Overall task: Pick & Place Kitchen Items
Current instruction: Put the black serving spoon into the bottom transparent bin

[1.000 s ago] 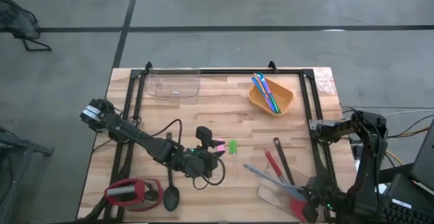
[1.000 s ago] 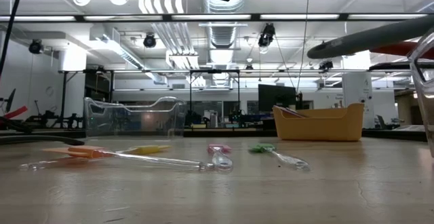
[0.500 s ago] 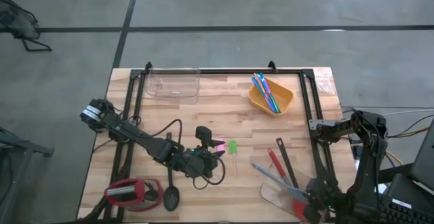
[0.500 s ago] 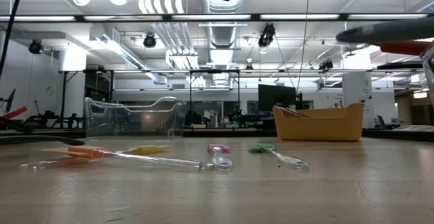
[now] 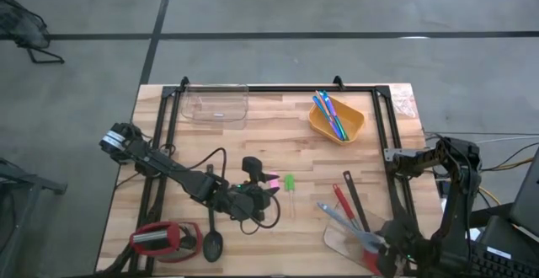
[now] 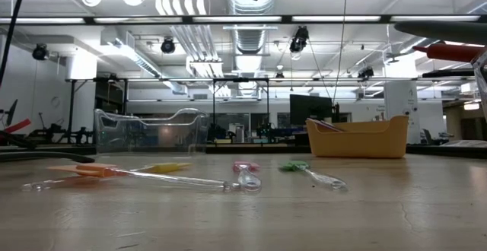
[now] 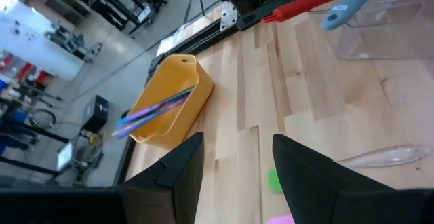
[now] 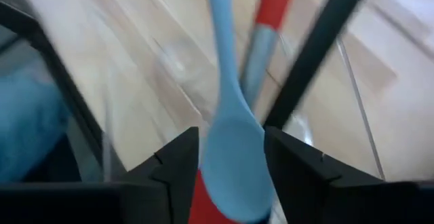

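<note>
My right gripper (image 5: 379, 248) is at the near right and opening around a bundle of a grey-blue spoon (image 5: 337, 217), a red-headed spatula (image 5: 341, 202) and a black spoon (image 5: 352, 198). Their handles point far-left, above a clear tub (image 5: 339, 241). My left gripper (image 5: 259, 195) is open and empty near mid-table, beside a pink piece (image 5: 273, 181) and a green piece (image 5: 289, 181), which lie flat. A second black spoon (image 5: 212, 243) lies at the near left. Blue, green and purple sticks (image 5: 328, 114) lie in the orange tub (image 5: 352, 125). My right gripper has the grey-blue spoon's bowl (image 8: 234, 149) between its two fingers, with the spatula's red head (image 8: 203, 207) under it. The black handle (image 8: 319, 47) passes behind them. The handles stick out along the fingers, lifted off the table. Whether the fingers touch the clear tub cannot be told.
A clear tub (image 5: 215, 105) stands at the far left. A squat red-and-black object (image 5: 162, 238) sits at the near left. A black cable (image 5: 215, 156) loops over my left arm. Clear-handled pieces (image 6: 190, 179) lie near the table's middle. Dark frame rails (image 5: 387, 135) edge the table.
My right gripper has swung the bundle: the handle tips have moved a little toward the table's right and risen, and the grey-blue spoon now lies nearly level in the low view. The clear tub has shifted right with it.
</note>
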Robot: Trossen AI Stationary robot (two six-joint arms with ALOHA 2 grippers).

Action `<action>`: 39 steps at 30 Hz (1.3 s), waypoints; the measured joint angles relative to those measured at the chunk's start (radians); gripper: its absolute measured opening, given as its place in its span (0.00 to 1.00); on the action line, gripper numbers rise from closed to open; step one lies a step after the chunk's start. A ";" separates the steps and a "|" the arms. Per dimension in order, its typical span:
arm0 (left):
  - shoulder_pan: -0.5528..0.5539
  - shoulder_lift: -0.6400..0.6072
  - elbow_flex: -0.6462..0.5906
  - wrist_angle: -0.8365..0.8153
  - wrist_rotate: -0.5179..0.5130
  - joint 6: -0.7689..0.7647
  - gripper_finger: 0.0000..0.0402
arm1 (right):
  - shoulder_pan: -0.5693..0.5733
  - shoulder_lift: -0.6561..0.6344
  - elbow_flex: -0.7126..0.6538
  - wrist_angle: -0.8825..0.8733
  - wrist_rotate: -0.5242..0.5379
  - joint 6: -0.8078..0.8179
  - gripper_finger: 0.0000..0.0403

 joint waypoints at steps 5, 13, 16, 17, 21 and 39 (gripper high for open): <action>-0.003 -0.001 0.000 -0.097 0.020 -0.106 0.45 | -0.030 -0.028 0.006 0.002 0.169 -0.115 0.46; -0.015 -0.032 0.000 -0.444 0.068 -0.459 0.45 | -0.149 -0.035 0.025 0.004 0.325 -0.338 0.49; -0.019 -0.032 0.000 -0.552 0.079 -0.638 0.45 | -0.199 -0.035 0.026 0.004 0.354 -0.393 0.49; -0.019 -0.032 0.000 -0.592 0.083 -0.708 0.45 | -0.215 -0.035 0.026 0.004 0.366 -0.412 0.48; -0.021 -0.032 -0.001 -0.781 0.132 -1.036 0.45 | -0.275 -0.035 0.026 0.003 0.394 -0.499 0.46; -0.040 -0.032 -0.271 -0.878 0.568 -1.676 0.45 | -0.421 -0.037 0.025 0.002 0.422 -0.743 0.35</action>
